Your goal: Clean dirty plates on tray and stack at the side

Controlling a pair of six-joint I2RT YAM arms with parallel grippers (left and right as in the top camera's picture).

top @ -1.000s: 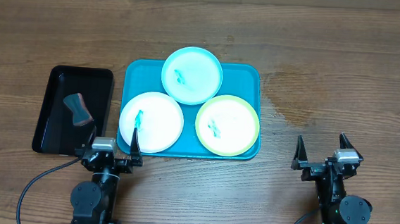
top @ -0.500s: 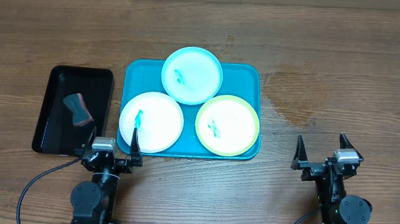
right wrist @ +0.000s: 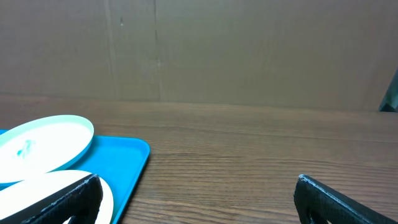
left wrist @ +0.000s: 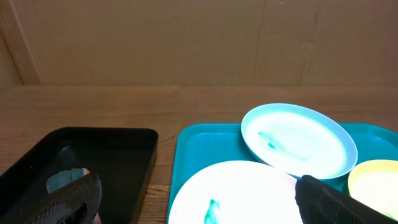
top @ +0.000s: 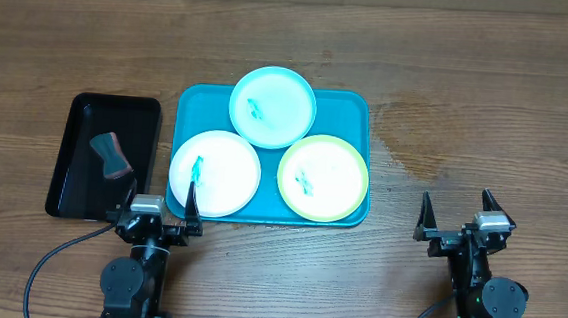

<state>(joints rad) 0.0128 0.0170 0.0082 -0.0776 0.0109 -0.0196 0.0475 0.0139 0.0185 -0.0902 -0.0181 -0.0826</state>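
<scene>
Left of the tray (top: pixel 360 106) I see a black tray (top: pixel 70 182) holding a sponge (top: pixel 111 155); open desk (top: pixel 467 122) rightward; left hand (top: pixel 159 194), right hand (top: pixel 456 207) wide.

In the left wrist view the right edge cuts the yellow-green plate (left wrist: pixel 378 186), the bottom edge cuts the white plate (left wrist: pixel 249 193) and the black tray (left wrist: pixel 109 158).

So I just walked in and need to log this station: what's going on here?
Nothing is being handled right now. Both arms sit at the near edge of the table, with the left pincer and the right pincer open and empty. The white plate, light blue plate and yellow-green plate lie on the turquoise tray, each with a teal smear. A small grey scrubber lies in the black tray beside it. Cleaning has not begun.
</scene>
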